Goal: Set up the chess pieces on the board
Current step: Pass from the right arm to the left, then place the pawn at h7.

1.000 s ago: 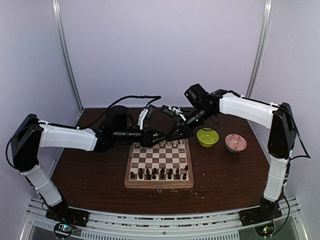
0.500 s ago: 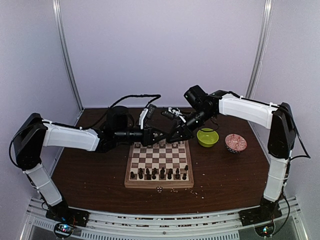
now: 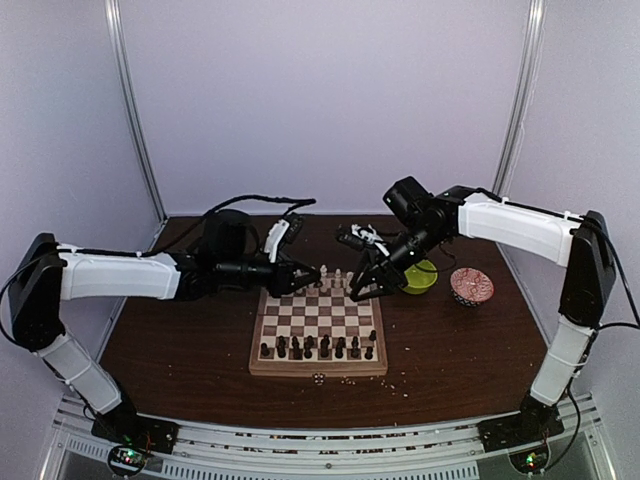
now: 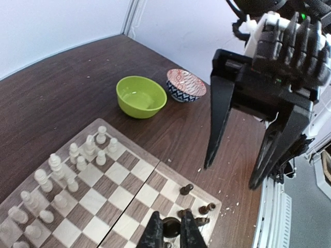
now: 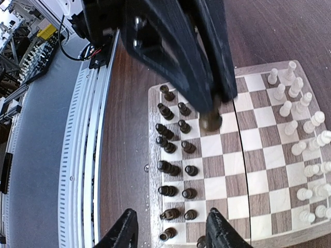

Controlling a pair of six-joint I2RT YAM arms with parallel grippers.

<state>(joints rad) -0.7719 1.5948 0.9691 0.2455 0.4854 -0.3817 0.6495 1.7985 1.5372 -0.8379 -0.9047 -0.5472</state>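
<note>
Left wrist view shows the left gripper (image 4: 171, 223) with its jaws drawn in almost to touching around one dark chess piece (image 4: 170, 230), gripped by its upper part and, as far as can be judged, lifted clear of the board (image 3: 318, 322) over the dark half. Opposite it the right gripper (image 4: 230, 175) hangs above the same half with its jaws standing well apart and nothing between them; its own camera confirms the gap is empty. Most of the task looks done: the dark brown pieces (image 5: 183, 126) stand in two rows along the board's near edge, and the cream-white pieces (image 5: 291, 127) stand in two rows along its far edge, with the middle squares bare. The rows are not perfectly neat, since a few dark figures sit off-centre on their squares or crowd a neighbour. What is left, by my reading, is to set the held piece down on a free square in the dark rows and perhaps straighten the crowded ones; which square is free I cannot tell for certain, as the left gripper hides part of that end. Off the board to its right sit a lime-green bowl (image 4: 140, 96) and a red patterned bowl (image 4: 186, 84), and pale crumbs (image 3: 345, 380) lie just off its near edge
</note>
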